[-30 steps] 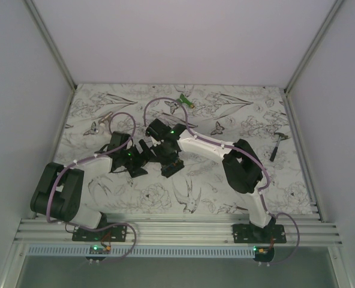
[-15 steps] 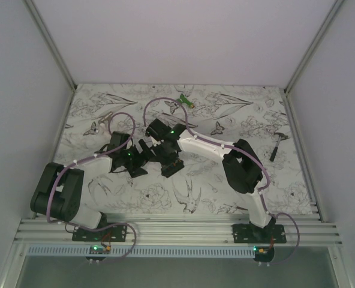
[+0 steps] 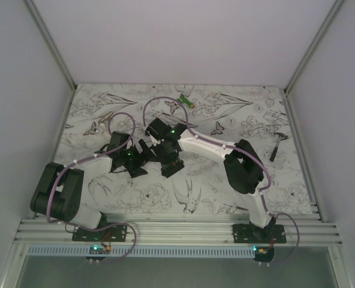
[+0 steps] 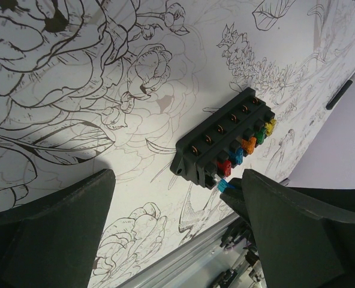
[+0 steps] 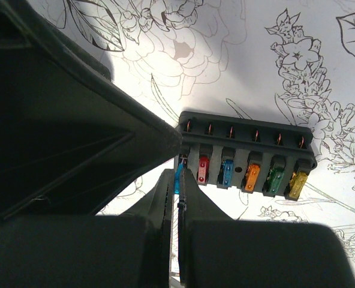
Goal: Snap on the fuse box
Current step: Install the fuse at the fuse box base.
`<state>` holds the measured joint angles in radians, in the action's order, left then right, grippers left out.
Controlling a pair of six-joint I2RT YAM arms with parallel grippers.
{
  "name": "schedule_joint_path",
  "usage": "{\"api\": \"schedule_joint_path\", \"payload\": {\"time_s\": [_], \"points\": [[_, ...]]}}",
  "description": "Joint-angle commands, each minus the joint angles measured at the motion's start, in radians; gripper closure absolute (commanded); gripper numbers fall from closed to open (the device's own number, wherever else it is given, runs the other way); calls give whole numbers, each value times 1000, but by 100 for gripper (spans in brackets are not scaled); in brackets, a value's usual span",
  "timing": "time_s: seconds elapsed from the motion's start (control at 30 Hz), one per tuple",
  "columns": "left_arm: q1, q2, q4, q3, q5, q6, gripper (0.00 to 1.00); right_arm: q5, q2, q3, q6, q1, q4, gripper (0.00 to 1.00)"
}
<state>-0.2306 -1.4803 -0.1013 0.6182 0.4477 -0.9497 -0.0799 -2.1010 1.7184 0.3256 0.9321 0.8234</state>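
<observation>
The fuse box (image 5: 249, 135) is a black block lying flat on the flower-print table, with a row of red, blue, orange, green and yellow fuses in its slots. My right gripper (image 5: 178, 183) is shut on a small light-blue fuse (image 5: 178, 175), whose prongs sit at the box's end slot beside the red fuse. In the left wrist view the fuse box (image 4: 225, 141) lies just beyond my left gripper (image 4: 174, 198), which stands wide open and touches nothing. From above, both grippers (image 3: 143, 157) (image 3: 173, 167) meet mid-table and partly hide the box.
A green-and-white gadget (image 3: 186, 100) lies near the back edge. A dark slim tool (image 3: 276, 148) lies at the right side, also seen as a black bar (image 4: 339, 95). The metal rail (image 3: 177, 231) runs along the near edge. White walls enclose the table.
</observation>
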Motion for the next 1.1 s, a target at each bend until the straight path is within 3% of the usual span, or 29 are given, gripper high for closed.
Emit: {"api": "schedule_joint_path", "payload": {"time_s": [0.0, 1.07], "points": [[13, -42, 112, -31, -95, 41, 4, -11, 33, 16, -14, 10, 0, 100], [31, -23, 111, -51, -94, 31, 4, -37, -12, -8, -31, 10, -15, 100]]}}
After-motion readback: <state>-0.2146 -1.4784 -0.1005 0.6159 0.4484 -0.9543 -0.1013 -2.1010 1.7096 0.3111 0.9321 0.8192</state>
